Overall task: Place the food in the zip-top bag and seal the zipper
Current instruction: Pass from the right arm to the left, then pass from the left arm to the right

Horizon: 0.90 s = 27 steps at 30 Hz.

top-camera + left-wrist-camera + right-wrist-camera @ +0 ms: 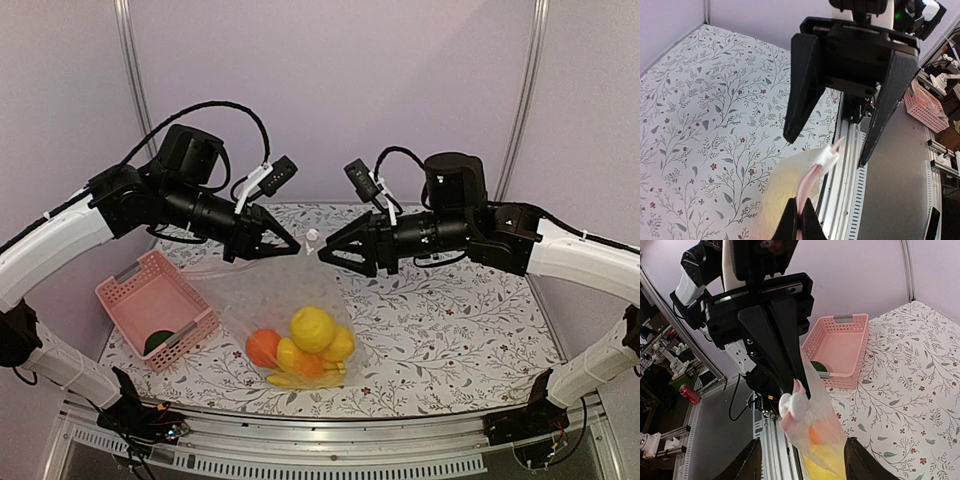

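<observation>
The clear zip-top bag (285, 300) hangs between my two grippers with its bottom resting on the table. Inside it lie yellow lemons (312, 328), an orange (263, 347) and bananas (300, 379). My left gripper (294, 245) is shut on the bag's top edge, pinching the pink zipper (812, 180) just behind the white slider (831, 156). My right gripper (326, 254) is open, with its fingers either side of the slider (796, 406) and not touching it. In the right wrist view the bag (832, 427) hangs from the left gripper (799, 382). A dark green piece (158, 342) lies in the pink basket.
The pink slatted basket (150, 290) stands at the left of the flowered table (450, 330), close to the bag. The metal front rail (330, 435) runs along the near edge. Frame posts stand at the back corners.
</observation>
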Each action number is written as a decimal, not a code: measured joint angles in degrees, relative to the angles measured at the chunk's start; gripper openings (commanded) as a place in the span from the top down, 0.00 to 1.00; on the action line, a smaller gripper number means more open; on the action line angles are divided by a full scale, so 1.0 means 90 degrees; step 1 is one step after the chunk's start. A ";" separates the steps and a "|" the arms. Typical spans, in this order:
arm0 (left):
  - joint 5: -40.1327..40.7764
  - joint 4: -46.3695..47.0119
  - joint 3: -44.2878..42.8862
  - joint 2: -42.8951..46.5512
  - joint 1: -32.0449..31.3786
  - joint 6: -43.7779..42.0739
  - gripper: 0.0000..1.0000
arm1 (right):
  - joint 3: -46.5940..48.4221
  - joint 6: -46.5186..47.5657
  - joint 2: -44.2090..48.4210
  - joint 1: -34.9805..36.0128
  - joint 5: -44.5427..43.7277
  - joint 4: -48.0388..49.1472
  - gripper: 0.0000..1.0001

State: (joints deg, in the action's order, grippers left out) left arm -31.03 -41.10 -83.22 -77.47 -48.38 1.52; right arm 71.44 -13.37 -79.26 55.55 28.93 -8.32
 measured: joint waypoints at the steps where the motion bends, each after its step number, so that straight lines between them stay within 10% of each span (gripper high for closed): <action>1: 0.0005 0.0002 0.0000 0.0000 0.0000 0.0010 1.00 | 0.0012 0.0000 -0.0029 0.0017 -0.0015 0.0007 0.60; 5: 0.0049 0.0000 0.0000 0.0000 0.0000 0.0039 1.00 | 0.0036 0.0051 -0.0204 0.0051 -0.0066 0.0049 0.75; 15: 0.0075 -0.0002 0.0000 0.0000 0.0000 0.0051 1.00 | 0.0107 0.0024 -0.0364 0.0078 -0.0080 0.0126 0.70; 23: 0.0097 -0.0005 0.0000 0.0000 0.0000 0.0051 1.00 | 0.0126 -0.0056 -0.0369 0.0078 -0.0066 0.0238 1.00; 27: 0.0078 -0.0002 0.0000 0.0000 0.0000 0.0024 0.41 | 0.0129 -0.0051 -0.0369 0.0078 -0.0046 0.0240 1.00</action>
State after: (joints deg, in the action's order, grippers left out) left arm -30.33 -41.12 -83.22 -77.47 -48.38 1.74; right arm 72.60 -13.82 -82.59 56.25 28.51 -6.15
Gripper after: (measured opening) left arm 0.101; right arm 0.005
